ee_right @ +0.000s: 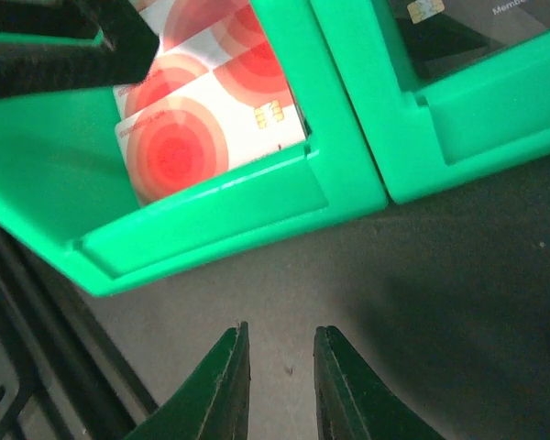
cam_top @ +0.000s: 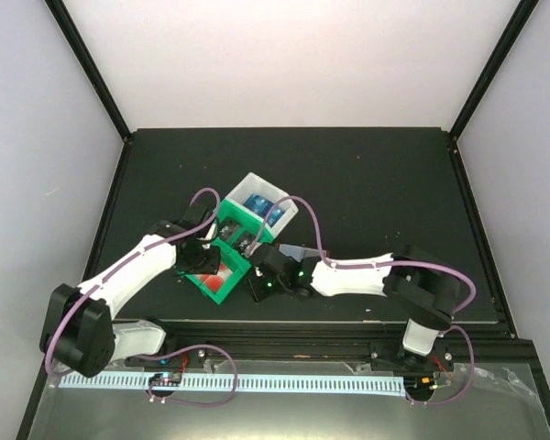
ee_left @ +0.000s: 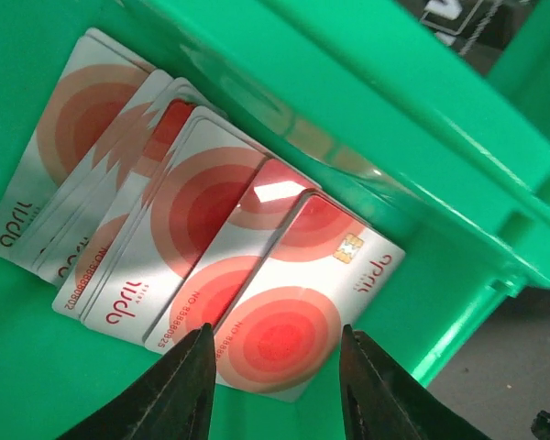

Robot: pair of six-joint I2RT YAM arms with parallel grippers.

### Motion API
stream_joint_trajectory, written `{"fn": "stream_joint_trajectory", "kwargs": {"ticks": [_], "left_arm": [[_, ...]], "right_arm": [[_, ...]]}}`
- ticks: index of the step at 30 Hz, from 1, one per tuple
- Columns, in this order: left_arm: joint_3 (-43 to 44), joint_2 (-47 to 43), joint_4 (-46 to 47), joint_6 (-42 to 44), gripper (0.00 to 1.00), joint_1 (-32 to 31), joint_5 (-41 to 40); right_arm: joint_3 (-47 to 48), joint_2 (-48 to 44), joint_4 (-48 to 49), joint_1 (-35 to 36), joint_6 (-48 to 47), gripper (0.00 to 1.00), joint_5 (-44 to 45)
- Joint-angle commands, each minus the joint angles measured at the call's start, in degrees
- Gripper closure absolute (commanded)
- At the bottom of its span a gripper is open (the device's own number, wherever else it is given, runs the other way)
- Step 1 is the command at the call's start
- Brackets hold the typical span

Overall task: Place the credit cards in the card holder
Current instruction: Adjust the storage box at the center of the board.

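Several red-and-white credit cards (ee_left: 211,211) lie fanned in the near green compartment of the tray (ee_left: 412,137). My left gripper (ee_left: 277,335) hangs open just above the nearest card (ee_left: 293,321), with nothing pinched. From above, this gripper (cam_top: 202,261) covers most of the red cards (cam_top: 208,273). My right gripper (ee_right: 282,335) is open by a narrow gap and empty, over bare table just outside the green front wall (ee_right: 220,206). Black cards (ee_right: 477,18) fill the middle compartment and blue cards (cam_top: 257,203) the white one. The card holder is in view.
The green-and-white tray (cam_top: 222,291) lies slantwise mid-table between both grippers. A pale flat thing (cam_top: 293,249) lies partly under the right arm; I cannot tell what it is. The left gripper's dark finger (ee_right: 64,46) crosses the right wrist view's upper left. A raised rim (cam_top: 348,323) borders the table's near edge.
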Motion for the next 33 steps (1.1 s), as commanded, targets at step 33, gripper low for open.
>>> {"fn": "stream_joint_trajectory", "kwargs": {"ticks": [33], "left_arm": [[1.7,15.0,7.1,4.5,0.48,1.2,5.2]], "right_arm": [[10.2,11.8,0.2,-7.9,3.0,0.78,6.6]]}}
